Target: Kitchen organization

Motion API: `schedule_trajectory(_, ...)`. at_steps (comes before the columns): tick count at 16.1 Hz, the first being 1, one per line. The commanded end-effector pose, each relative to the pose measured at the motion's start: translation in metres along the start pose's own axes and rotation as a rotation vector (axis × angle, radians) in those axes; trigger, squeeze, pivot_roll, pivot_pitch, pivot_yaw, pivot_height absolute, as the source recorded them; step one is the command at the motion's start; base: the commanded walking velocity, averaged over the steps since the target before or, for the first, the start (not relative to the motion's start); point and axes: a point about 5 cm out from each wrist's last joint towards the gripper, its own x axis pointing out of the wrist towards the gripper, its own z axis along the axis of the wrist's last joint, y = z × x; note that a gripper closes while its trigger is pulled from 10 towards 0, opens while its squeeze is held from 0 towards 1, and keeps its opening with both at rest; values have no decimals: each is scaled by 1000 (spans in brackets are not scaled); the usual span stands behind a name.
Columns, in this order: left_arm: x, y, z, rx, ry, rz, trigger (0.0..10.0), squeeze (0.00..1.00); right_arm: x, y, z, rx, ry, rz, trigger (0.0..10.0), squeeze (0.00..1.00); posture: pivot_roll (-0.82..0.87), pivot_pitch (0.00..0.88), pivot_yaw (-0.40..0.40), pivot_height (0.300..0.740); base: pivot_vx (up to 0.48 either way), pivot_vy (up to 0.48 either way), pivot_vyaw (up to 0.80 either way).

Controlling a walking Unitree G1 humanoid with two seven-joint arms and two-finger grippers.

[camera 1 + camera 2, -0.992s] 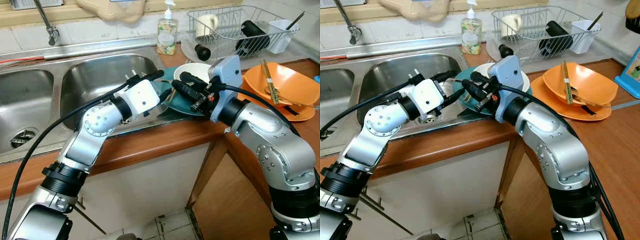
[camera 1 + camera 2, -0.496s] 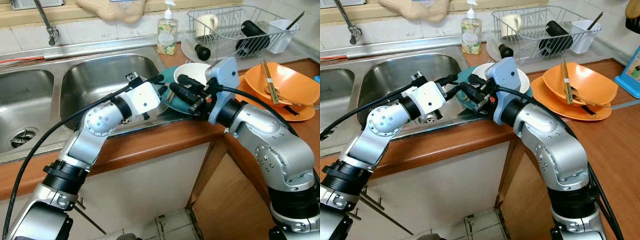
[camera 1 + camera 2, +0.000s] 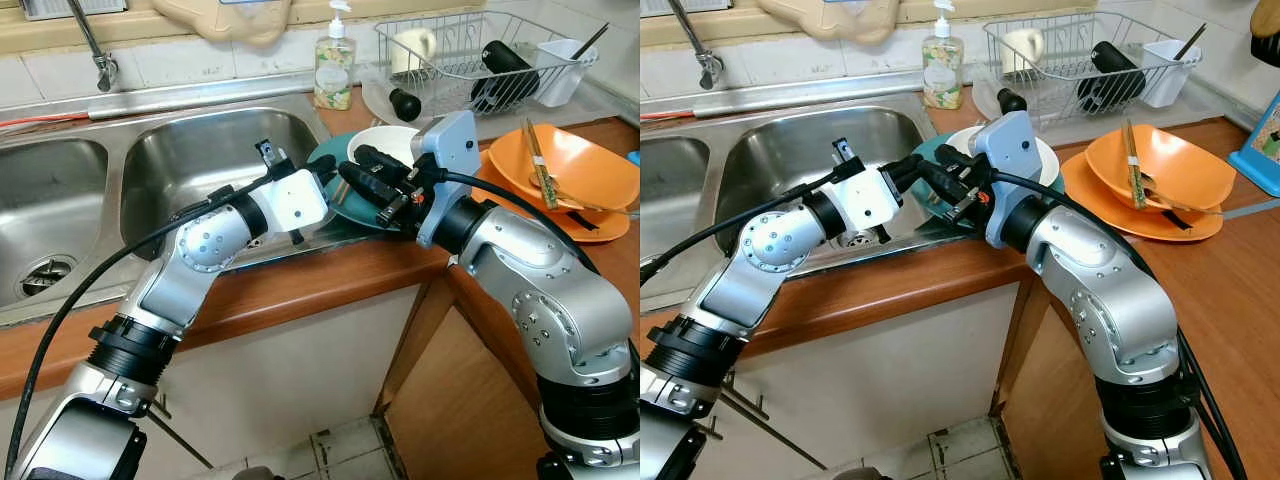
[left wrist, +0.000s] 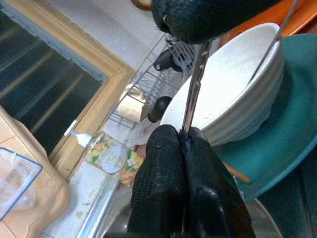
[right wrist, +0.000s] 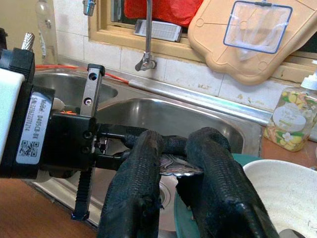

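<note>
Handover under way above round teal plate (image 3: 345, 205) with white speckled bowl (image 4: 233, 89) at sink edge of wooden desk (image 3: 300, 285). Left claw (image 4: 184, 144) pinches thin metal utensil (image 4: 193, 94); right claw (image 5: 173, 166) grips its other end (seemingly the bowl end). Advice: release one claw only once other grip is firm.

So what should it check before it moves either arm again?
1. Left tool shut on the metal utensil: ok, fingers pinch its thin handle.
2. Right tool gripping the same utensil: ok, its shiny end sits between the fingers.
3. Only one tool holding before pulling away: not ok, both hold it.
4. What kind of utensil it is: cannot tell.
5. White bowl seated on the teal plate: ok.
6. Teal plate fully supported beside the sink: cannot tell, the arms hide its edge.
</note>
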Motion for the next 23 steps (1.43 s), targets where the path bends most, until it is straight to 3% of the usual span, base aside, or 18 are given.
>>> schedule_trajectory(1, -1, 8, -1, 23, 7, 25, 0, 0, 2, 5, 2, -6, 9, 27, 10000, 0, -26, 0, 60, 740, 0, 0, 0)
schedule_trajectory(2, -2, 9, -1, 31, 9, 22, 0, 0, 2, 5, 1, -5, 14, 21, 10000, 0, -25, 0, 64, 740, 0, 0, 0)
schedule_trajectory(3, -4, 11, -4, 54, 18, 16, 0, 0, 4, 4, 0, 35, 5, 3, 10000, 1000, -19, 0, 71, 740, 0, 0, 0)
schedule_trajectory(7, -12, 23, -11, 100, 58, 25, 0, 0, 4, 1, 4, 17, -29, -41, 10000, 1000, -10, 0, 79, 740, 0, 0, 0)
schedule_trajectory(8, -16, 31, -16, 107, 85, 59, 0, 0, 4, 1, 6, 5, -39, -41, 10000, 0, -9, 0, 81, 740, 0, 0, 0)
schedule_trajectory(11, -24, 48, -32, 129, 169, 116, 0, 0, 2, 6, 8, -21, -44, -4, 10000, 0, -7, 0, 80, 740, 0, 0, 0)
schedule_trajectory(13, -30, 56, -61, 133, 328, 89, 0, 0, 2, 18, 6, -46, -20, 84, 10000, 0, -8, 0, 80, 740, 0, 0, 0)
schedule_trajectory(15, -31, 56, -75, 108, 414, 62, 0, 0, 2, 22, 2, -49, 1, 108, 10000, 0, -7, 0, 77, 740, 0, 0, 0)
schedule_trajectory(17, -32, 51, -91, 72, 515, -2, 2627, 0, 1, 25, -3, -53, 35, 125, 10000, 0, -9, 0, 71, 740, 0, 0, 0)
schedule_trajectory(18, -32, 46, -100, 63, 578, -32, 10000, 0, 1, 28, -8, -52, 64, 145, 10000, 0, -10, 0, 71, 740, 0, 0, 0)
schedule_trajectory(22, -34, 30, -122, -32, 710, -126, 10000, 0, 2, 43, -22, -52, 149, 213, 10000, 0, -14, 0, 77, 740, 0, 0, 0)
schedule_trajectory(23, -35, 28, -124, -62, 726, -142, 10000, 1000, 2, 44, -24, -51, 156, 217, 10000, 0, -17, 0, 81, 740, 0, 0, 0)
